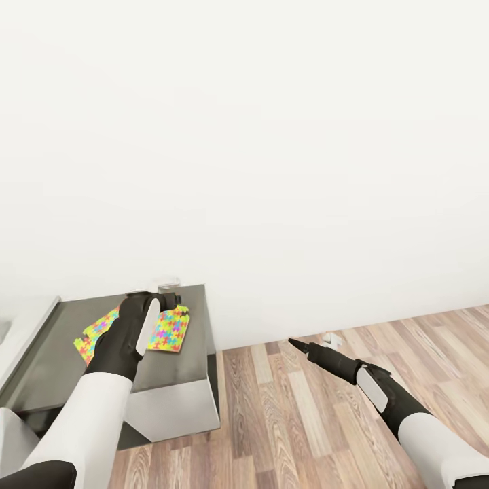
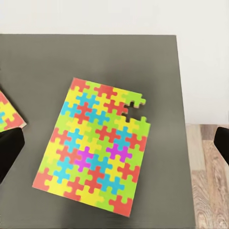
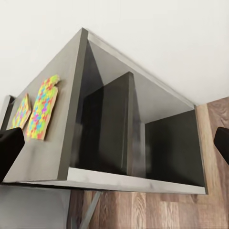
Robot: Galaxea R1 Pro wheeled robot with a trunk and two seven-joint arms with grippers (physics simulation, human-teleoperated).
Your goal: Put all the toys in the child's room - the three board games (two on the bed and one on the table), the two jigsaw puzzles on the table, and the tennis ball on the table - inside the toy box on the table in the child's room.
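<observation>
The left gripper (image 1: 171, 297) hung over the dark cabinet top (image 1: 61, 360), fingers (image 2: 10, 148) spread wide and holding nothing, directly above one jigsaw puzzle (image 2: 95, 145) lying flat on that top. The second jigsaw puzzle (image 1: 95, 333) lay just beside the first, apart from it. The right gripper (image 1: 293, 343) was off the cabinet's open side above the plank floor (image 1: 285, 421), its fingers likewise apart and empty.

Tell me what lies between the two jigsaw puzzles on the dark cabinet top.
In the left wrist view, bare dark cabinet top separates the full puzzle from the other puzzle.
</observation>
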